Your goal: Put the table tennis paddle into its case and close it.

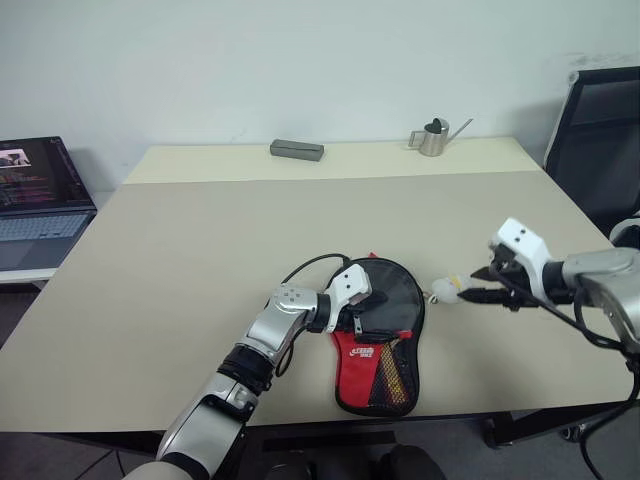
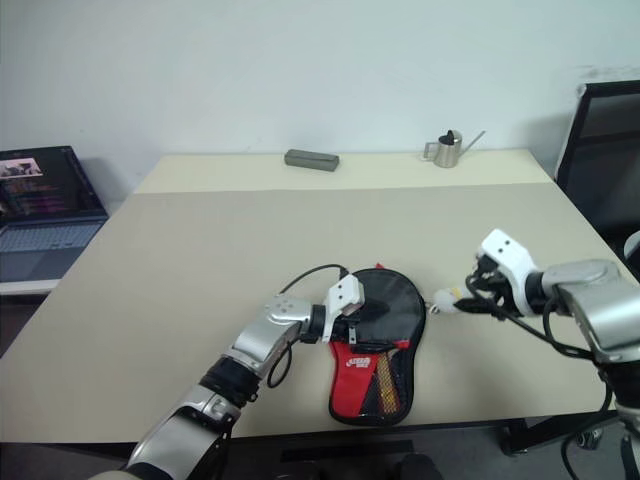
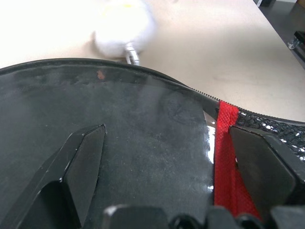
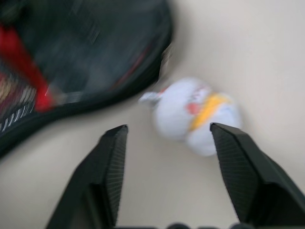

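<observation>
Left gripper [image 1: 362,312] rested on the black upper part of the case [image 1: 385,345], fingers [image 3: 81,167] spread wide on its fabric, clamping nothing. Right gripper [image 1: 478,290] hovered right of the case, jaws apart, just beside a small white-and-yellow ball [image 4: 198,114] (joined to the case's edge by a short metal link). Case lay flat near the front edge of the table [image 1: 200,260], red mesh end nearest. Paddle handle [image 2: 385,378] glimpsed through the mesh, so paddle sat inside. Far back: grey box [image 1: 297,150], small metal watering can [image 1: 437,137]. Laptop [image 1: 40,190] off left.
</observation>
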